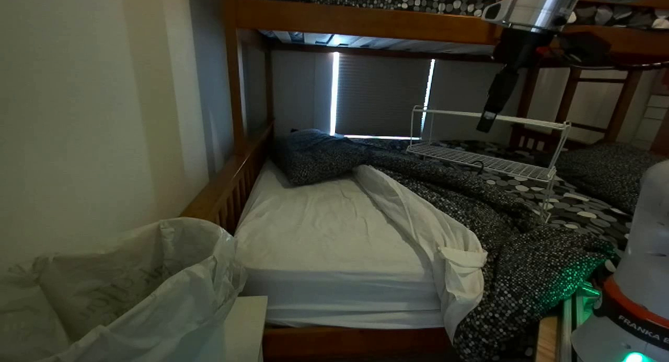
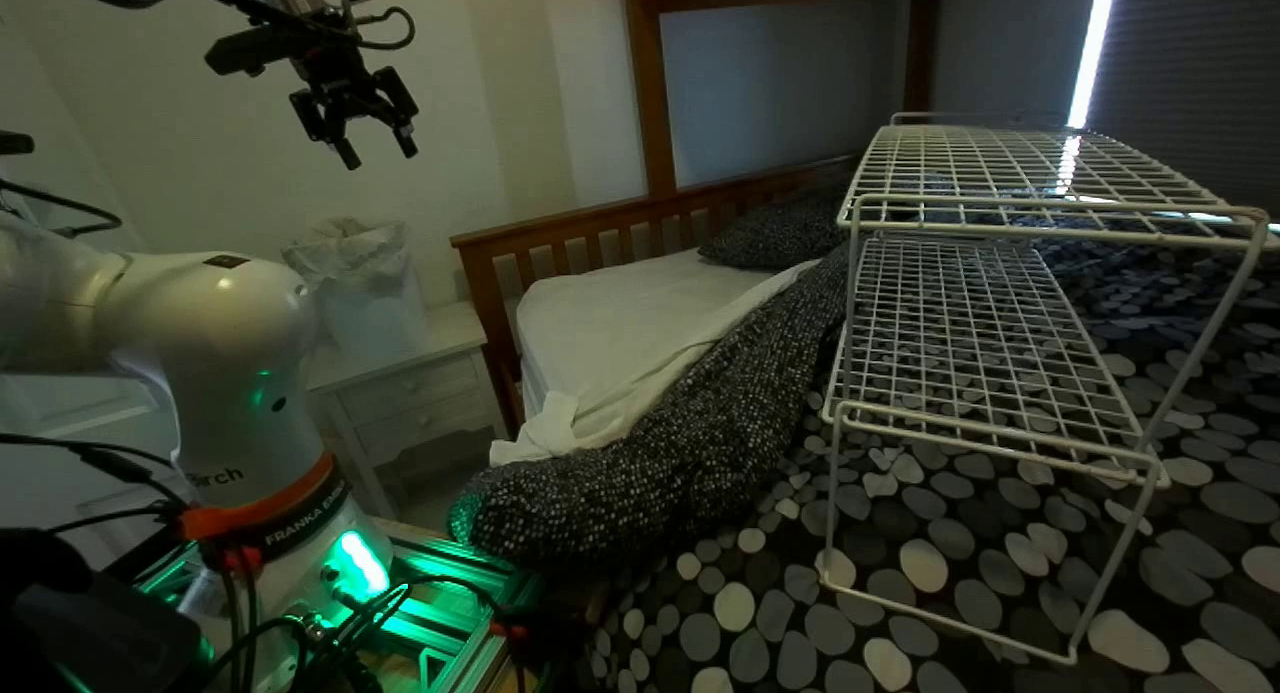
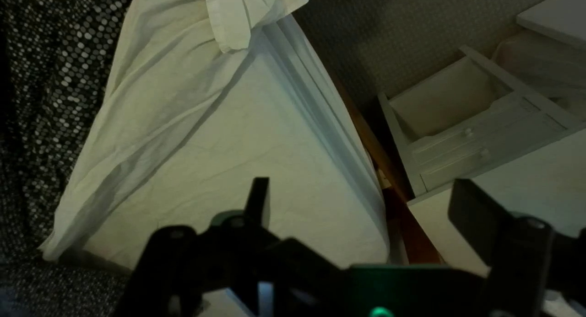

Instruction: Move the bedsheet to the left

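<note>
The white bedsheet (image 1: 418, 215) lies folded back with the dark speckled blanket (image 1: 502, 252) along one side of the white-covered mattress (image 1: 329, 231). Its near end is bunched and hangs over the foot of the bed. It also shows in an exterior view (image 2: 660, 373) and in the wrist view (image 3: 151, 93). My gripper (image 2: 380, 153) is open and empty, held high in the air, apart from the sheet. In the wrist view its fingers (image 3: 361, 184) are wide apart, with mattress and a white tabletop far below between them.
A white wire rack (image 2: 990, 343) stands on a dotted cover beside the blanket. A plastic-lined bin (image 2: 365, 283) stands on a white bedside cabinet (image 2: 420, 383). The wooden upper bunk (image 1: 366, 20) overhangs the mattress. A dark pillow (image 1: 319, 155) lies at the far end.
</note>
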Controlling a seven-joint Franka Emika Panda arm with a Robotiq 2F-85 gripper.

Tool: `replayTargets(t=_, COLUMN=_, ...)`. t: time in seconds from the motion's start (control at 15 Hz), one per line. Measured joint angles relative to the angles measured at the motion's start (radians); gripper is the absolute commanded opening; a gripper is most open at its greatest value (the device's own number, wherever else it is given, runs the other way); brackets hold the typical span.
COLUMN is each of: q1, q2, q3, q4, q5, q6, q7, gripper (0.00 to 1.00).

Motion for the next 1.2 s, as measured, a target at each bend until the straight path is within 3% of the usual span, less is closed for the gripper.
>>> replayTargets(t=0.4, q1=-0.095, q2=0.014, q3=-0.006, q4=-0.19, q5=-0.002, q6=0.001, q7=0.143, gripper=1.0)
replayTargets(t=0.6, q1=-0.155, q2=0.064, q3=-0.008, q4=-0.213, q5=-0.002, q6=0.014, q7=0.221, gripper=1.0)
replayTargets(t=1.0, q1=-0.305, q2=0.288, q3=-0.022, q4=-0.213, q5=-0.025, q6=0.172, q7=0.361, gripper=1.0)
replayTargets(t=1.2, q1=-0.346, q2=0.436, q3=-0.026, q4=-0.214, q5=-0.03, q6=0.248, q7=0.441, gripper=1.0)
